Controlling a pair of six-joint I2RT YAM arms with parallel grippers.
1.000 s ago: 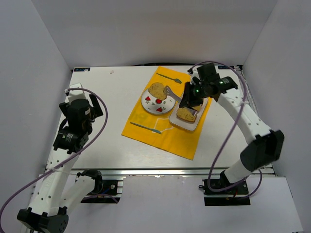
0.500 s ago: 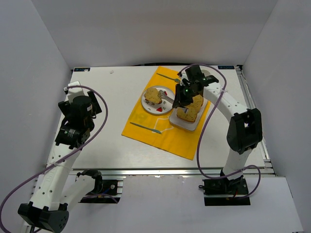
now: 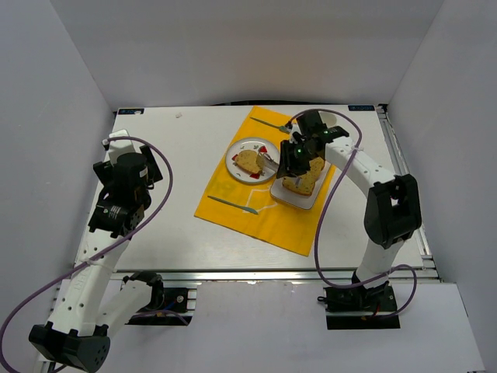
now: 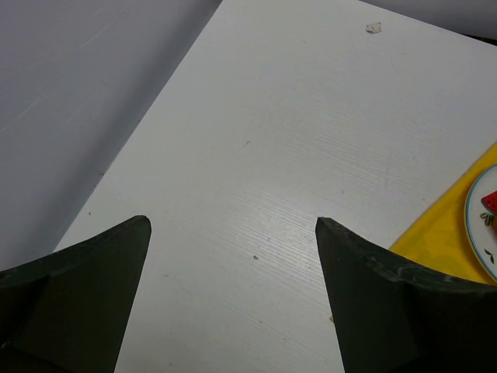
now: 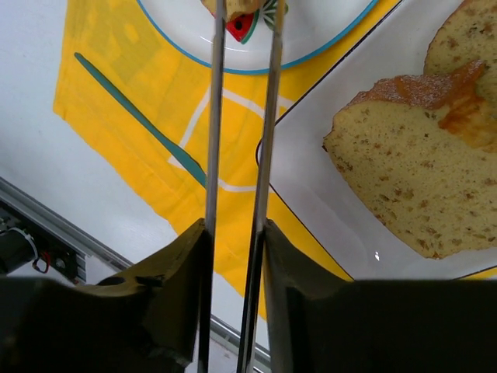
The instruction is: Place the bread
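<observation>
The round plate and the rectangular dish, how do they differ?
The round plate has a blue rim and red fruit motifs; the rectangular dish is plain white. The round plate carries one bread slice; the dish carries two slices. Both sit on the yellow mat.

Golden-tan bread [image 3: 248, 161], brown-crusted; yellow mat [image 3: 287, 225]; blue-rimmed white plate [image 3: 235, 171]; silver tongs [image 5: 215, 116].

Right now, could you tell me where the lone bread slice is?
Top view: the slice lies on the round plate, left of the rectangular dish with two more slices, on the yellow mat.
</observation>
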